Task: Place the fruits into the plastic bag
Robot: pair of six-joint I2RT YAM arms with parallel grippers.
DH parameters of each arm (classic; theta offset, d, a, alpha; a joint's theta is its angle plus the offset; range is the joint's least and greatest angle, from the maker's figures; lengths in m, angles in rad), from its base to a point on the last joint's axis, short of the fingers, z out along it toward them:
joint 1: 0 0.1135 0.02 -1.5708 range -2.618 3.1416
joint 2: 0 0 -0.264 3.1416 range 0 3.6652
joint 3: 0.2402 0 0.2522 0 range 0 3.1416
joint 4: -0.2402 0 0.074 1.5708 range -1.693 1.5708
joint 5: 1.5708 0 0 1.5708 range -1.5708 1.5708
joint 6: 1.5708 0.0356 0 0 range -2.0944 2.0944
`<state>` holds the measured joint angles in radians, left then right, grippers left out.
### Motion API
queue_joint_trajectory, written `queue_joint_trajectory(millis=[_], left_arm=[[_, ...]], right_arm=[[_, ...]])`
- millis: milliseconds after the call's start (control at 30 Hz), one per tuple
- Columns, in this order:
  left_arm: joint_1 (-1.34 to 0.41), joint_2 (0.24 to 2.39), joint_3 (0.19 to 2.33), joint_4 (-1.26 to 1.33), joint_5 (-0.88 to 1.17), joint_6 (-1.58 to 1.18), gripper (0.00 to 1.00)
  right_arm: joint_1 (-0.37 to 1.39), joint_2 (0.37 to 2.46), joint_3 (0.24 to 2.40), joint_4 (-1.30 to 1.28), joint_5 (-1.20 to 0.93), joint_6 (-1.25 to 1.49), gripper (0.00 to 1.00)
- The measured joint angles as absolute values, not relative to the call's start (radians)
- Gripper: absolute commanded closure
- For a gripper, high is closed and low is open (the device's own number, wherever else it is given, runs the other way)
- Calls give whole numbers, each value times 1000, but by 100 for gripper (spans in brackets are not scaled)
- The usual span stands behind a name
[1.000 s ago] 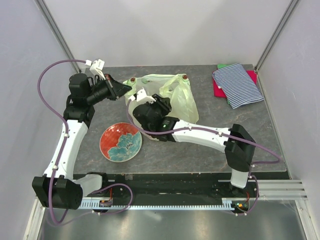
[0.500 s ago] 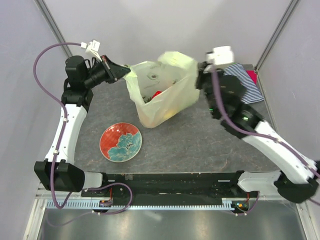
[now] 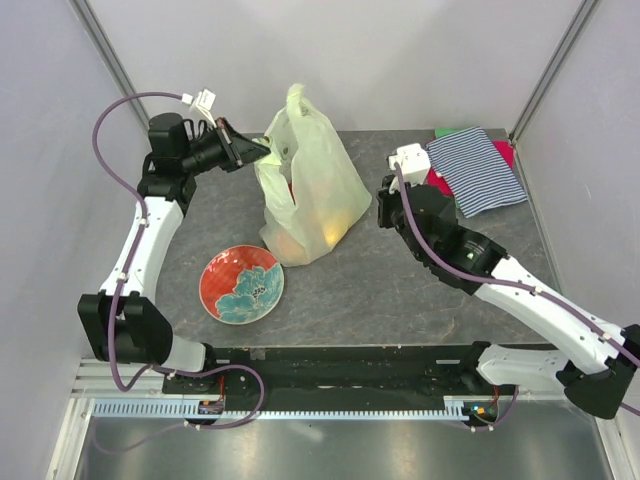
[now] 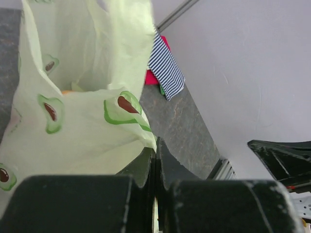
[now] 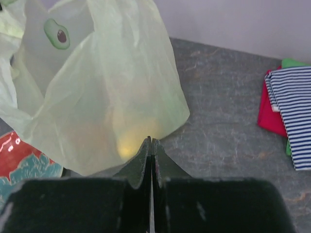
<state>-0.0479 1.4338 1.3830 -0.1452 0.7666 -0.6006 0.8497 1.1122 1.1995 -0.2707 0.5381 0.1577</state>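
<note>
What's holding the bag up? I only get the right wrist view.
Observer: The left gripper, shut on the bag's upper left edge.
Operator: Anything on the plate? I see only a corner of it.
Observer: Nothing. The top view shows the whole plate, and no item sits on it.

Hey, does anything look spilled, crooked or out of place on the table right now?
Nothing spilled. The plastic bag stands lopsided, pinched at one edge by the left gripper, a handle sticking up free. The fruits show through its bottom; none lie loose.
</note>
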Motion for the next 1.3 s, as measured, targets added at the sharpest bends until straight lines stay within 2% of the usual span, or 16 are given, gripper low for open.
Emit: queue_joint_trajectory(millis=[133, 233, 267, 333, 367, 433, 467, 533, 567, 633, 733, 833, 1033, 1300], left_arm=[[-48, 1433, 1349, -162, 767, -577, 98], [-48, 1417, 1347, -182, 752, -550, 89], [-48, 1407, 1346, -189, 740, -538, 77], [-48, 1378, 1340, -195, 706, -519, 64], [-48, 1360, 1334, -200, 691, -506, 49], [-48, 1317, 1322, -209, 649, -480, 33], [-48, 1294, 1317, -215, 624, -467, 21], [-48, 1251, 1307, -226, 575, -445, 10], [-48, 1229, 1302, -235, 545, -436, 8], [-48, 1179, 1288, -255, 473, -417, 4], [-47, 1118, 1280, -293, 365, -385, 3], [-44, 1073, 1267, -326, 287, -362, 2], [-28, 938, 1158, -377, 218, -311, 1], [-28, 738, 1042, -397, 185, -235, 1]], right_arm=[[849, 1132, 1190, -316, 505, 192, 94], [847, 1125, 1194, -308, 488, 209, 85], [846, 1125, 1194, -307, 481, 215, 81], [839, 1124, 1194, -308, 466, 221, 76], [829, 1125, 1194, -308, 452, 226, 72], [805, 1124, 1194, -308, 429, 236, 67], [791, 1124, 1194, -308, 415, 241, 57], [759, 1122, 1194, -308, 386, 254, 43], [741, 1120, 1194, -308, 365, 261, 33], [704, 1114, 1193, -308, 332, 273, 28], [640, 1100, 1187, -305, 275, 289, 13], [551, 1079, 1168, -300, 204, 308, 6], [379, 1010, 1094, -294, 103, 336, 2], [356, 883, 970, -257, 102, 326, 2]])
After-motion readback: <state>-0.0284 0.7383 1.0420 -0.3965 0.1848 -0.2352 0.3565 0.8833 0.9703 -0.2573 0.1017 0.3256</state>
